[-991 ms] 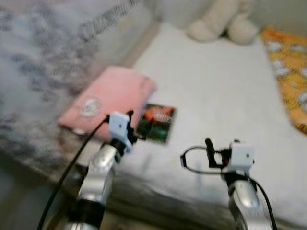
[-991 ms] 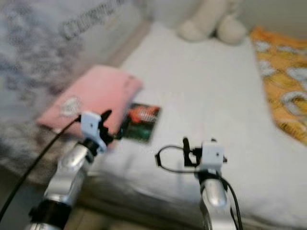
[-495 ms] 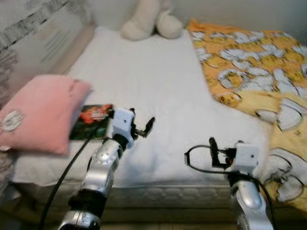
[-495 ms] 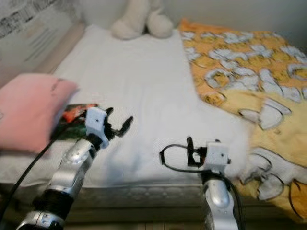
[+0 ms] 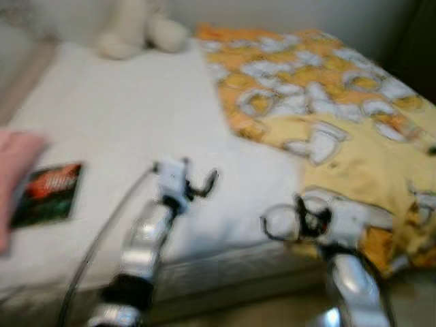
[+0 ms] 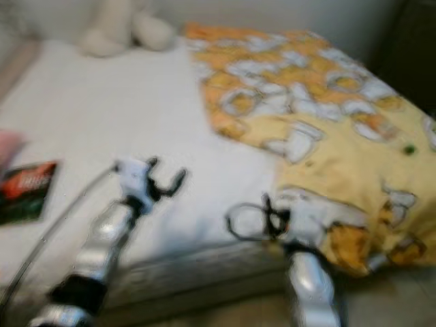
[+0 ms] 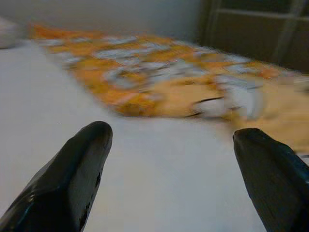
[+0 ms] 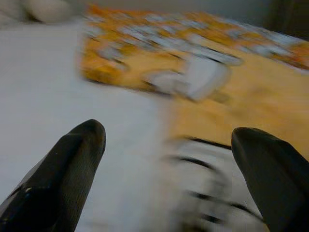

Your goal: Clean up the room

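A bed with a white sheet point(image 5: 116, 116) lies before me, blurred. An orange and yellow patterned blanket point(image 5: 320, 102) lies crumpled over its right half and hangs over the near edge. A dark book point(image 5: 48, 193) rests flat on the sheet at the left, beside a pink pillow point(image 5: 12, 163) at the picture's edge. A cream plush toy point(image 5: 139, 34) sits at the head of the bed. My left gripper point(image 5: 204, 185) hovers open over the sheet near the front edge, holding nothing. My right gripper point(image 5: 300, 216) is open and empty over the blanket's near edge.
Dark furniture point(image 5: 415, 41) stands beyond the bed's right side. A strip of floor point(image 5: 272, 313) runs below the mattress's front edge. The left wrist view looks across the sheet point(image 7: 159, 183) toward the blanket point(image 7: 159, 82).
The camera has swung to the right: the pillow and book have slid to the left edge and the blanket has come into view. Both arms have shifted a little, grippers open.
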`<state>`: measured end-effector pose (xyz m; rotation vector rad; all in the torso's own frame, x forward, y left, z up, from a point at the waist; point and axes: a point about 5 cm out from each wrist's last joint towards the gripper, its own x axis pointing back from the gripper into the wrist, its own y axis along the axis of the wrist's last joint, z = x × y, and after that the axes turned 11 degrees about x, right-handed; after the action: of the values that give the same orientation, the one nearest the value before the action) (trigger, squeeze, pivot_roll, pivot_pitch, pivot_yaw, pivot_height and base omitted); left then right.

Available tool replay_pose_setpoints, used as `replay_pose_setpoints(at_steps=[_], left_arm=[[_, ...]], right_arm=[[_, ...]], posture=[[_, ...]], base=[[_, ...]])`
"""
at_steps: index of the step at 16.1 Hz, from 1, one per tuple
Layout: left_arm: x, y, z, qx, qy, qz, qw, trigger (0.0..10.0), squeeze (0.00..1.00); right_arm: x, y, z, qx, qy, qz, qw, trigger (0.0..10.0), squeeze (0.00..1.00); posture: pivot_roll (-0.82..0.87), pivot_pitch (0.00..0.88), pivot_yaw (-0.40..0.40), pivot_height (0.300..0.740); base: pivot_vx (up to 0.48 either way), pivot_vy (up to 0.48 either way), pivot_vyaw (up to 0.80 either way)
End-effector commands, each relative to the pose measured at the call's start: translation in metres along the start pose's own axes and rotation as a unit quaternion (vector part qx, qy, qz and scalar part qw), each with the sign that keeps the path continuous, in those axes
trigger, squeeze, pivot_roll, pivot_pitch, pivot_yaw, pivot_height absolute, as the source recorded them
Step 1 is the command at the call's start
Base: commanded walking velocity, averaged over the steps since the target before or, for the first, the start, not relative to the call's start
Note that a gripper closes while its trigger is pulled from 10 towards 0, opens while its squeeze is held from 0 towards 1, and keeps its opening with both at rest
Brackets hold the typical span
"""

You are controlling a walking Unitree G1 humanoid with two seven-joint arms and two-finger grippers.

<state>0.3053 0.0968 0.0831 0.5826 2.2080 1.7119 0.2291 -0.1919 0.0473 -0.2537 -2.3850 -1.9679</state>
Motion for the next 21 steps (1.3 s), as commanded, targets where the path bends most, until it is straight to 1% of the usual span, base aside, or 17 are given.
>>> replay_pose_setpoints(at_steps=[1, 15, 16, 17, 18, 20, 21], left_arm=[[0.001, 0.007, 0.01, -0.014, 0.009, -0.006, 1.0, 10.0, 0.0], [0.001, 0.007, 0.01, -0.013, 0.009, -0.005, 1.0, 10.0, 0.0], [0.029, -0.015, 0.062, 0.062, 0.181, 0.029, 0.981, 10.0, 0.0], [0.038, -0.021, 0.074, 0.079, 0.224, 0.037, 0.971, 10.0, 0.0], [0.043, -0.023, 0.077, 0.08, 0.239, 0.039, 0.967, 10.0, 0.0], [0.037, -0.02, 0.069, 0.047, 0.212, 0.04, 0.975, 10.0, 0.0], [0.033, -0.017, 0.069, 0.031, 0.207, 0.041, 0.977, 10.0, 0.0]], right_arm=[[-0.003, 0.008, 0.007, -0.007, 0.008, -0.015, 1.0, 10.0, 0.0], [-0.004, 0.007, 0.007, -0.007, 0.009, -0.016, 1.0, 10.0, 0.0], [0.002, 0.005, 0.004, -0.015, 0.004, -0.022, 1.0, 10.0, 0.0], [0.005, 0.003, 0.002, -0.018, 0.001, -0.022, 1.0, 10.0, 0.0], [0.006, 0.002, 0.001, -0.019, -0.001, -0.021, 1.0, 10.0, 0.0], [0.007, -0.001, 0.005, -0.02, 0.002, -0.015, 1.0, 10.0, 0.0], [0.006, -0.001, 0.007, -0.02, 0.007, -0.014, 1.0, 10.0, 0.0]], posture=[[-0.03, 0.0, 0.023, 0.74], [-0.03, 0.0, 0.023, 0.74], [-0.06, 0.0, 0.033, 0.74], [-0.05, 0.0, 0.034, 0.74], [-0.05, 0.0, 0.034, 0.74], [-0.04, 0.0, 0.035, 0.74], [-0.04, 0.0, 0.035, 0.74]], base=[[0.322, -0.349, -0.58], [0.322, -0.349, -0.58], [0.0, 0.0, 0.0], [0.0, 0.0, 0.0], [0.0, 0.0, 0.0], [0.0, 0.0, 0.0], [0.0, 0.0, 0.0]])
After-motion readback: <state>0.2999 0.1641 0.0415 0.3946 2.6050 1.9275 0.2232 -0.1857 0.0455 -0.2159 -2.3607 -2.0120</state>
